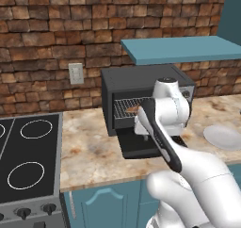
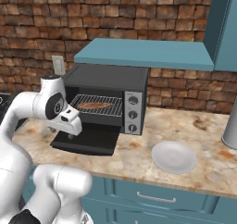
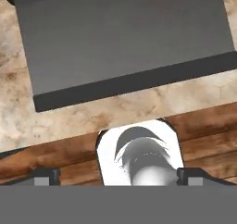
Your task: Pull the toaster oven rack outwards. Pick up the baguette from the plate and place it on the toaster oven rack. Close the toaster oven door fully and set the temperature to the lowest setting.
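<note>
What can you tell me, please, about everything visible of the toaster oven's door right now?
The door is a dark grey rectangular panel, matte and metal-looking, as wide as the cavity. It is fully dropped open, lying about flat just above the speckled counter in front of the toaster oven, hinged along its lower front edge. The hand view shows its smooth grey face and thick darker front edge. The open tool hangs above that edge, not touching. Nothing rests on it.

The speckled beige stone counter (image 2: 203, 126) runs along the brick wall. The toaster oven (image 2: 109, 79) stands on it at the far side, against the wall. The white plate (image 2: 174, 156) lies flat, right of the oven and nearer the front edge. A grey cylindrical container (image 2: 230, 126) stands at the far right. The black stovetop (image 1: 26, 156) adjoins the counter's left end.
</note>
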Robot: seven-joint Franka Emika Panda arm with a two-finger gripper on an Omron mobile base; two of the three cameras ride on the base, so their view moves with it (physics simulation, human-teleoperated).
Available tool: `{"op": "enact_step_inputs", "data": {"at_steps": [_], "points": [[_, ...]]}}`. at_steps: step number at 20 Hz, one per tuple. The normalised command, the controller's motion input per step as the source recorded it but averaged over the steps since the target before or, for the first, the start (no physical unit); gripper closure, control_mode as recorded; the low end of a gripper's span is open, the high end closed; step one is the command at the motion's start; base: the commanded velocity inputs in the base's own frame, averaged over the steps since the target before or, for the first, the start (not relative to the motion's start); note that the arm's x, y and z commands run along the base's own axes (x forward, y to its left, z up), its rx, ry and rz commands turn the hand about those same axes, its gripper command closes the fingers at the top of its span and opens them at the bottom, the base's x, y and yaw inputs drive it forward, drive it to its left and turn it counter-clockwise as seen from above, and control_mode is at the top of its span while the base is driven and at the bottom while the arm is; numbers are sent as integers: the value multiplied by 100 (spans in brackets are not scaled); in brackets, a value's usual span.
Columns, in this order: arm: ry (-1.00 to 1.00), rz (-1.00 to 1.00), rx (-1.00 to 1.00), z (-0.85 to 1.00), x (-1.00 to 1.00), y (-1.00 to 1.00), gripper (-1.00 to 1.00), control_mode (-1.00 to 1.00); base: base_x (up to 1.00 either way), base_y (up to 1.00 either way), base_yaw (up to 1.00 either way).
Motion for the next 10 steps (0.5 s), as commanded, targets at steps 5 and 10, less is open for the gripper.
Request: {"op": "enact_step_inputs", "data": {"at_steps": [5,10], "points": [[14,42,-33,-3,-15,22,-100,-100,0,0,0],[-5,31,-34,-37,0,7,-100,-100,0,0,0]]}}
